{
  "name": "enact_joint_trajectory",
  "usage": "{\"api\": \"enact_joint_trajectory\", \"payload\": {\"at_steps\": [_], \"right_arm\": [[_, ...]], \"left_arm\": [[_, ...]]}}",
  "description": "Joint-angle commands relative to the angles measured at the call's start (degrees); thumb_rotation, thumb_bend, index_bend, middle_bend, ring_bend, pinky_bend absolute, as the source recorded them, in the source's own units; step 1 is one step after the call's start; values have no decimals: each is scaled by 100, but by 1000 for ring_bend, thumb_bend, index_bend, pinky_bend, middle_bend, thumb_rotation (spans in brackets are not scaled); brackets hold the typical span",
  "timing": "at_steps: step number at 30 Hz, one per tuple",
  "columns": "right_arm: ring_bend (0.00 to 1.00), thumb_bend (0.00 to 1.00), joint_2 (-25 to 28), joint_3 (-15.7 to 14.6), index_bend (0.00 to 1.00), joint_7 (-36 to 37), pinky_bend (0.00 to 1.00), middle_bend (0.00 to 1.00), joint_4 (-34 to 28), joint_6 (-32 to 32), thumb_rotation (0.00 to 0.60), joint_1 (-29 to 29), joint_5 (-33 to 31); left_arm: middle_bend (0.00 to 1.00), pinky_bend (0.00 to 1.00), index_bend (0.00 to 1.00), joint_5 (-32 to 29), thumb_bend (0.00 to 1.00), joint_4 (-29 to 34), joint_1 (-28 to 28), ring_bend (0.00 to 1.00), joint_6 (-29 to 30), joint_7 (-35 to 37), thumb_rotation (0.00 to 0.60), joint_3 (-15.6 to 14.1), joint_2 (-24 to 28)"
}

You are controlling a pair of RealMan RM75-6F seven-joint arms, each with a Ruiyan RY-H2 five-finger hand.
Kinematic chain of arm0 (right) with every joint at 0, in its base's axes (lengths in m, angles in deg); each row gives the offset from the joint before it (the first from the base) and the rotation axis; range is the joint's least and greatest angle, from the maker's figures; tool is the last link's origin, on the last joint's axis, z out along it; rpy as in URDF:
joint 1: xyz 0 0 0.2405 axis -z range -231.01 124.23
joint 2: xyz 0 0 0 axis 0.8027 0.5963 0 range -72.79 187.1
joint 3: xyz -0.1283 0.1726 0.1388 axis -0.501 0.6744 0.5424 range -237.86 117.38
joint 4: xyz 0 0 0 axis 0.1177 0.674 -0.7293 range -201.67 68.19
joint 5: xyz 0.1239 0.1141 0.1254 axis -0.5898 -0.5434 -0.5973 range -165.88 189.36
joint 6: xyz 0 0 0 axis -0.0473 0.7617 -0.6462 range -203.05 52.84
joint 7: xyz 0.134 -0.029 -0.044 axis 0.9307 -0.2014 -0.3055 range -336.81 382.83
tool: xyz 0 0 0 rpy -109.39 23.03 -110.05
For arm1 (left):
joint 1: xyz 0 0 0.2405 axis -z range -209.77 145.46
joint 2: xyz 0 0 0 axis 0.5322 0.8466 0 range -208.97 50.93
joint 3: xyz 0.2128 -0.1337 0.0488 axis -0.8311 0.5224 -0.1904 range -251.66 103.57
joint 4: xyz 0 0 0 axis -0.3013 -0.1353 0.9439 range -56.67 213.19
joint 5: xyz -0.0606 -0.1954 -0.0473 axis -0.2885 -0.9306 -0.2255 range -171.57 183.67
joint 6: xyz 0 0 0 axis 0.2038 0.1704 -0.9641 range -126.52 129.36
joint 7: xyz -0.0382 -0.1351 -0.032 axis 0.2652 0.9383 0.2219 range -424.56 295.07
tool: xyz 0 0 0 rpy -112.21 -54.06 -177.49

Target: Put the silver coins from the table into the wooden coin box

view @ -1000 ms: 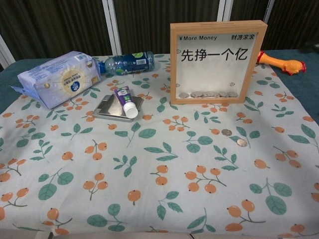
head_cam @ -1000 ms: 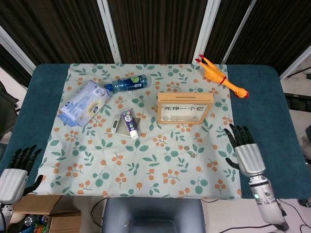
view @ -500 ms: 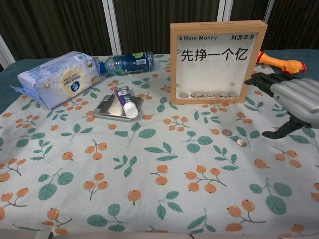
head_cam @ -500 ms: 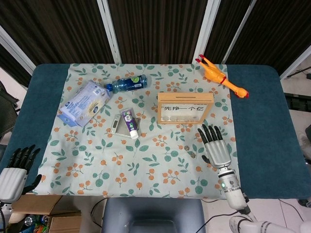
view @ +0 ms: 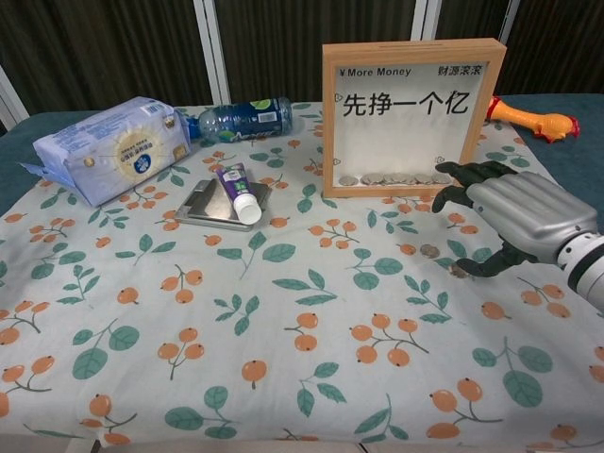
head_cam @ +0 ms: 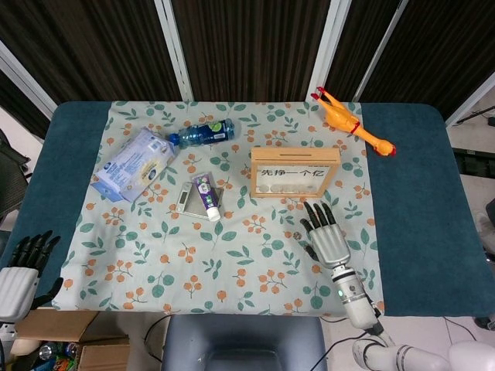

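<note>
Under right robot hand (view: 510, 212), coins (view: 429, 251) half-hidden.

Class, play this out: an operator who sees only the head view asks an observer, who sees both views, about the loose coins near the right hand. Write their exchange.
Operator: The right hand covers the cloth in front of the box. Are there any coins there?
Observer: Yes. The chest view shows one coin lying bare on the cloth, clear of the fingers.
Operator: Only that one?
Observer: No, a second coin lies right at the thumb tip, which partly hides it. I cannot tell whether they touch.
</note>
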Motion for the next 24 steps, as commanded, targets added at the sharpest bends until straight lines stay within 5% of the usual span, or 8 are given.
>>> {"api": "enact_joint_trajectory", "payload": {"at_steps": [1, 24], "right_arm": [[0, 431, -129, 30, 436, 27, 0, 0, 117, 59, 600, -1, -65], [0, 431, -593, 133, 527, 116, 0, 0, 610, -67, 600, -190, -306]], "left_arm": [[0, 0, 0, -13, 356, -23, -6, 0, -3, 13, 600, -2, -11], [0, 0, 0, -150, 356, -125, -28, 0, -80, 70, 600, 8, -16]]}}
